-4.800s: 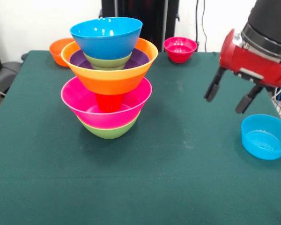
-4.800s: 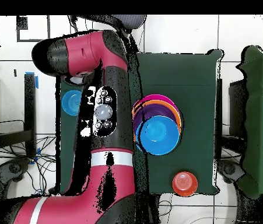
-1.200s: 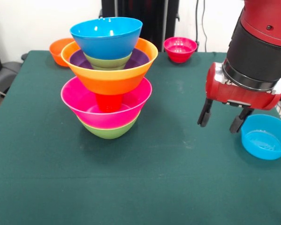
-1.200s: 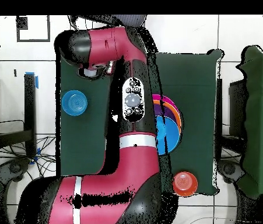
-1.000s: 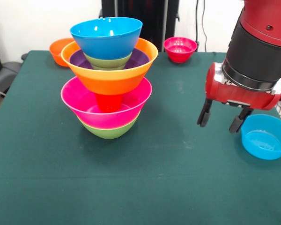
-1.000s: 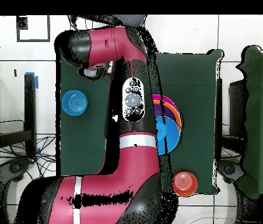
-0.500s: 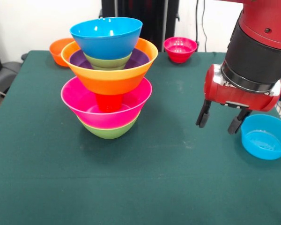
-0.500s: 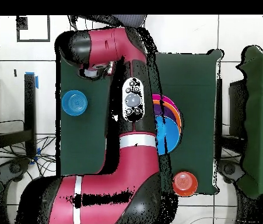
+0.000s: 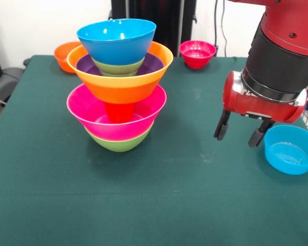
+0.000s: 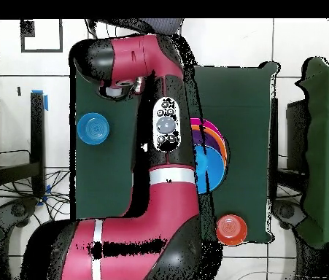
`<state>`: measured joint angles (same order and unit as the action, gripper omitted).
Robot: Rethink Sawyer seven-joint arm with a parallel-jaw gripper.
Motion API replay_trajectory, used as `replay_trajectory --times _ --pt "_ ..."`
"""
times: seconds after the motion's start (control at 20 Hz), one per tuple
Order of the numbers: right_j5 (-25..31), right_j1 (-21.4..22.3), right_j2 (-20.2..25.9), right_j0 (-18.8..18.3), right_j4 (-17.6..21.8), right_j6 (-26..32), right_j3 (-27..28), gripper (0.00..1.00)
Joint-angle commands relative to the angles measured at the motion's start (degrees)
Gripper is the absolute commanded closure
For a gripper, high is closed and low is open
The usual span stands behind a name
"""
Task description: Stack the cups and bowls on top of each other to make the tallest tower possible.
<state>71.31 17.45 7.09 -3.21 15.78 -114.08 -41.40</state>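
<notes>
The tower stands left of centre on the green table: a green bowl lowest, then a pink bowl holding the upside-down red cup. On the cup rests a large orange bowl with purple, green and a blue bowl nested on top. My gripper hangs open and empty at the right, well above the cloth, left of a small blue bowl. In the overhead view the arm hides the gripper and half of the tower.
A small orange bowl sits at the far left corner and a small red bowl at the far edge. The overhead view shows the small blue bowl and the small orange bowl.
My gripper has swung in from the right and come lower over the last seconds, then crept slightly left. The tower and loose bowls have not moved.
</notes>
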Motion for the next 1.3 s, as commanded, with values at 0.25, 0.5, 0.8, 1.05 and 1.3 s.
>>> replay_trajectory --times 0.25,0.5,0.8,1.05,1.3 --pt "4.5 -1.7 2.8 -1.1 4.0 15.8 -1.3 0.0" --pt "4.5 -2.2 3.1 -1.1 4.1 16.3 -0.8 0.0" --pt "3.4 -1.3 2.9 -1.3 3.8 16.2 -2.6 0.0" --pt "4.0 -1.4 3.0 -1.3 3.7 16.0 -2.3 0.0" --pt "4.5 -1.5 3.5 -1.6 3.2 15.9 -2.4 0.0"
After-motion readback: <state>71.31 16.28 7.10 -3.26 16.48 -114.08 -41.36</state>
